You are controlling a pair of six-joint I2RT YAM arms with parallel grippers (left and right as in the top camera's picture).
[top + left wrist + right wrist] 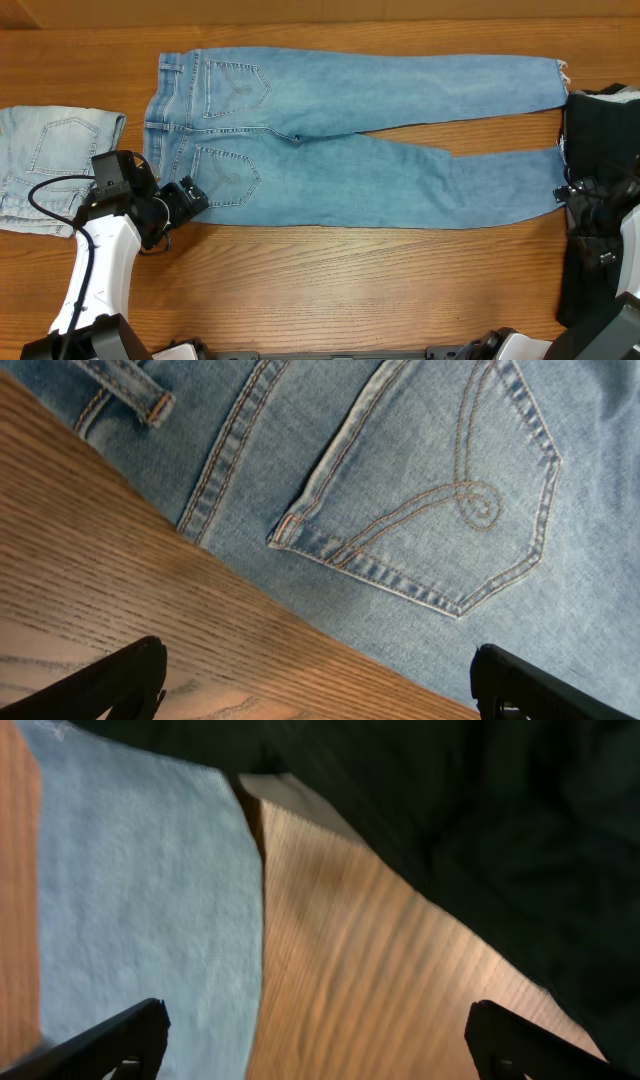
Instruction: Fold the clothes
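jeans (350, 140): medium-blue denim, slightly faded, paler along the legs
back pocket (430, 510): same blue, edges worn lighter; tan-orange thread in double rows
pocket stitching (470, 500): curved tan line ending in a small swirl
second pair of jeans (55, 165): washed-out light blue, paler than the first, with faint pale seams
dark garment (600, 140): black, with a whitish-grey edge at the top
table (350, 300): warm brown wood, fine darker grain running in streaks
left arm (100, 265): white shell, black joints and black cable
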